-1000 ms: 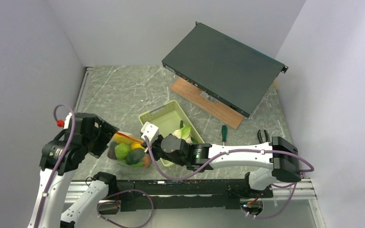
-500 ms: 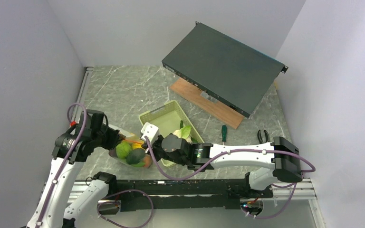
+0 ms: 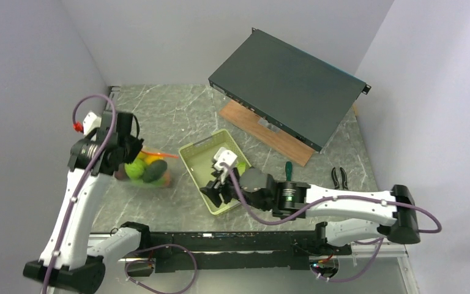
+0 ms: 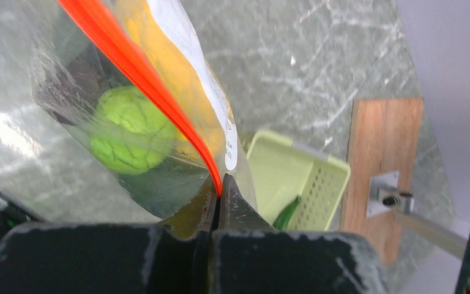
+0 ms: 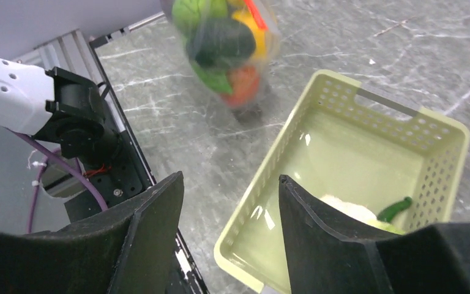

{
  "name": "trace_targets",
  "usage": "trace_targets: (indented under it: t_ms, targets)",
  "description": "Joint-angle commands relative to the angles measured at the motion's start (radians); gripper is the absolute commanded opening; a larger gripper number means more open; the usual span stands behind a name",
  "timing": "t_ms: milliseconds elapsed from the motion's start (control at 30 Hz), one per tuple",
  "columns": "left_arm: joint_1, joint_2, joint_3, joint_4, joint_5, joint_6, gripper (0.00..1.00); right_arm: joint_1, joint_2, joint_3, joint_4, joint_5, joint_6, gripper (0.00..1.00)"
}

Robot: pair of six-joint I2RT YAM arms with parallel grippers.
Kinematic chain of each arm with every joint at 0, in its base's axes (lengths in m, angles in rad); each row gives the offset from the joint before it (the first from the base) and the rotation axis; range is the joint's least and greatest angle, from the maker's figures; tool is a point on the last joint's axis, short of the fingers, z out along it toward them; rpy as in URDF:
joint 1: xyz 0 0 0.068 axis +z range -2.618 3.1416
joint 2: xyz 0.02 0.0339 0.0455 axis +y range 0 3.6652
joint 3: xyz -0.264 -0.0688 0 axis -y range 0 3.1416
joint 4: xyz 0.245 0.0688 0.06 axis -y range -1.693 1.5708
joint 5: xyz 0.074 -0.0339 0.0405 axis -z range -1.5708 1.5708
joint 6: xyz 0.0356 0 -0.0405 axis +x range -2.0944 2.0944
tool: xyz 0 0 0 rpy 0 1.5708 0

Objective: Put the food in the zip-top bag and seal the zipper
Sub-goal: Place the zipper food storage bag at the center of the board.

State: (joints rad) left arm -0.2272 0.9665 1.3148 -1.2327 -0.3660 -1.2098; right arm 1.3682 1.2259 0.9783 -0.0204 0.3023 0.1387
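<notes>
**Inspector:** Position and bearing of the zip-top bag (image 3: 145, 173)?

**Assessor:** It is found near the left edge of the surface (image 3: 171, 116), left of the pale green basket (image 3: 201, 149) and apart from it. It is hung mouth-up. The zipper (image 3: 159, 154) is laid roughly parallel to the near edge, with its free end pointed at the basket.

**Inspector:** How is it held?

**Assessor:** The jaws of the left gripper (image 3: 130, 158) are pressed together on one end of the zipper. The right gripper (image 3: 218, 195) is held over the basket's near corner, jaws apart, with nothing between them.

**Inspector:** What is added by the wrist views?

**Assessor:** From the left wrist, the clamp on the strip is confirmed. A green pepper (image 4: 128, 128) and yellow corn (image 4: 165, 61) are made out through the film. From the right wrist, an orange peach (image 5: 243, 82) is seen at the bag's bottom. A white cauliflower (image 5: 349, 211) is noted inside the basket; from above it is hidden by the right gripper. Whether the bag's bottom is rested on the surface cannot be told, nor whether the zipper is pressed shut along its length.

**Inspector:** Surroundings?

**Assessor:** A black case (image 3: 287, 86) is leaned over a wooden board (image 3: 269, 131) toward the far right corner. A screwdriver (image 3: 287, 171) and pliers (image 3: 341, 177) are laid right of the basket. The basket's wall stands between the right jaws and the bag.
</notes>
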Motion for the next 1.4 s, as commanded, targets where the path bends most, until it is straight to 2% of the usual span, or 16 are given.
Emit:
trace_targets:
  t_ms: [0, 167, 367, 467, 533, 633, 800, 867, 933, 1100, 1167, 1233, 1367]
  targets:
    - [0.088, 0.126, 0.094, 0.166, -0.1, 0.176, 0.0, -0.014, -0.135, -0.051, -0.073, 0.06, 0.061, 0.61]
    - [0.264, 0.307, 0.177, 0.377, 0.084, 0.28, 0.0, -0.015, -0.252, -0.069, -0.158, 0.117, 0.075, 0.61]
    - [0.456, 0.579, 0.399, 0.565, 0.613, 0.332, 0.0, -0.016, -0.344, -0.054, -0.253, 0.165, 0.09, 0.61]
    - [0.477, 0.66, 0.459, 0.603, 0.707, 0.372, 0.0, -0.017, -0.371, -0.055, -0.276, 0.172, 0.104, 0.62]
    - [0.485, 0.665, 0.393, 0.641, 0.718, 0.384, 0.0, -0.017, -0.383, -0.061, -0.284, 0.17, 0.114, 0.62]
    - [0.513, 0.631, 0.137, 0.746, 0.748, 0.383, 0.0, -0.016, -0.391, -0.078, -0.283, 0.164, 0.135, 0.62]
    - [0.56, 0.533, -0.166, 0.792, 0.731, 0.368, 0.01, -0.014, -0.413, -0.098, -0.287, 0.139, 0.178, 0.62]
    - [0.568, 0.485, -0.258, 0.8, 0.7, 0.354, 0.08, -0.015, -0.429, -0.111, -0.28, 0.136, 0.188, 0.62]
    - [0.586, 0.448, -0.321, 0.794, 0.683, 0.346, 0.22, -0.015, -0.436, -0.117, -0.283, 0.145, 0.194, 0.62]
    - [0.62, 0.387, -0.339, 0.678, 0.61, 0.381, 0.78, -0.015, -0.443, -0.09, -0.334, 0.172, 0.193, 0.62]
    - [0.624, 0.359, -0.312, 0.601, 0.565, 0.401, 0.94, -0.015, -0.454, -0.079, -0.353, 0.184, 0.193, 0.63]
    - [0.623, 0.322, -0.291, 0.524, 0.537, 0.421, 0.99, -0.014, -0.466, -0.059, -0.389, 0.216, 0.201, 0.64]
    - [0.623, 0.196, -0.286, 0.442, 0.553, 0.453, 1.0, -0.016, -0.482, 0.014, -0.508, 0.332, 0.226, 0.72]
